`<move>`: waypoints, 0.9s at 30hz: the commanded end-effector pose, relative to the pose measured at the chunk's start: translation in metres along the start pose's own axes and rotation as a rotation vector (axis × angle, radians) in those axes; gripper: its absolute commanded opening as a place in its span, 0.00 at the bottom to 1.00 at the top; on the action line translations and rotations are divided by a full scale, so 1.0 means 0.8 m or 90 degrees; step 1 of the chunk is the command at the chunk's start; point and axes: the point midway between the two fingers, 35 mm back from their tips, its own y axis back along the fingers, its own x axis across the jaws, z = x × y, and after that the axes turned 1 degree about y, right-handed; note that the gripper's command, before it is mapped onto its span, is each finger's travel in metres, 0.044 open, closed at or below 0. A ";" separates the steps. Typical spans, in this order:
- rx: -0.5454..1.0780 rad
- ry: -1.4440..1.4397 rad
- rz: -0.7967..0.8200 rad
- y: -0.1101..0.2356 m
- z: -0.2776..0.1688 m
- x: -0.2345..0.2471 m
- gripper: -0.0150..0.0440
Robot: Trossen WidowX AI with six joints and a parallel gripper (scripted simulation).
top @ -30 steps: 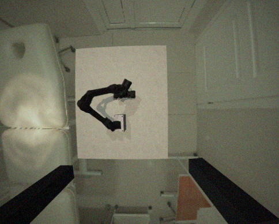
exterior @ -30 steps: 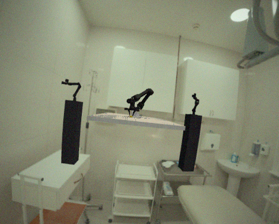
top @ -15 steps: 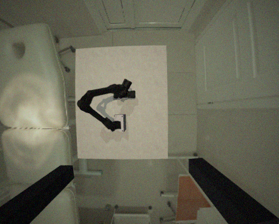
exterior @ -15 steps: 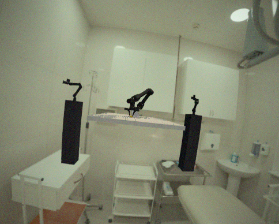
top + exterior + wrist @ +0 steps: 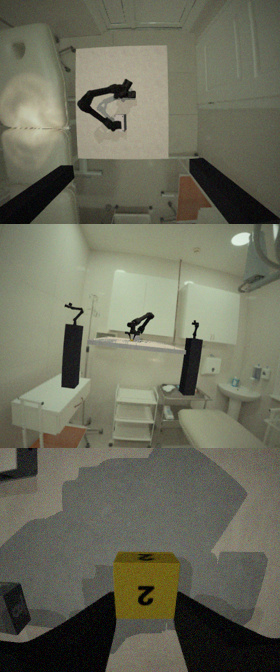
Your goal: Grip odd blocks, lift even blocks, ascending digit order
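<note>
A yellow block (image 5: 146, 585) printed with the digit 2 sits between my two dark fingers in the wrist view. My gripper (image 5: 144, 599) (image 5: 132, 94) (image 5: 132, 339) is shut on it, with a finger touching each side. The block's shadow lies close under it on the white table (image 5: 144, 72) (image 5: 162, 347). A dark grey block (image 5: 13, 606) lies at the left edge of the wrist view. A white block (image 5: 21, 448) shows at the top left; its digit is cut off. From above the arm hides the yellow block.
The arm's base plate (image 5: 121, 122) sits near the table's middle. Two tall black camera pillars (image 5: 72, 355) (image 5: 190, 366) stand either side of the table. Carts, a sink and a bed stand below.
</note>
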 end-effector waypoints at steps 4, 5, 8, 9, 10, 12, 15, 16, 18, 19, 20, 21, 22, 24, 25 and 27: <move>-0.003 0.003 -0.002 0.014 0.002 -0.001 0.46; -0.003 0.003 -0.002 0.015 0.002 -0.001 0.46; -0.003 0.003 -0.002 0.015 0.002 -0.001 0.46; -0.003 0.003 -0.002 0.015 0.002 -0.001 0.46; -0.003 0.003 -0.002 0.015 0.002 -0.001 0.46; -0.003 0.003 -0.002 0.015 0.002 -0.001 0.46; -0.003 0.003 -0.002 0.015 0.002 -0.001 0.46; -0.003 0.003 -0.002 0.015 0.002 -0.001 0.46; -0.003 0.003 -0.002 0.015 0.002 -0.001 0.46; -0.003 0.003 -0.002 0.015 0.002 -0.001 0.46; -0.003 0.003 -0.002 0.014 0.002 -0.001 0.46; -0.003 0.003 -0.002 0.012 0.002 -0.001 0.46; -0.003 0.003 -0.002 0.010 0.002 -0.001 0.46; -0.004 0.003 -0.002 0.007 0.002 -0.001 0.46; -0.004 0.003 -0.002 0.005 0.002 -0.001 0.46; -0.004 0.003 -0.002 0.001 0.002 -0.001 0.46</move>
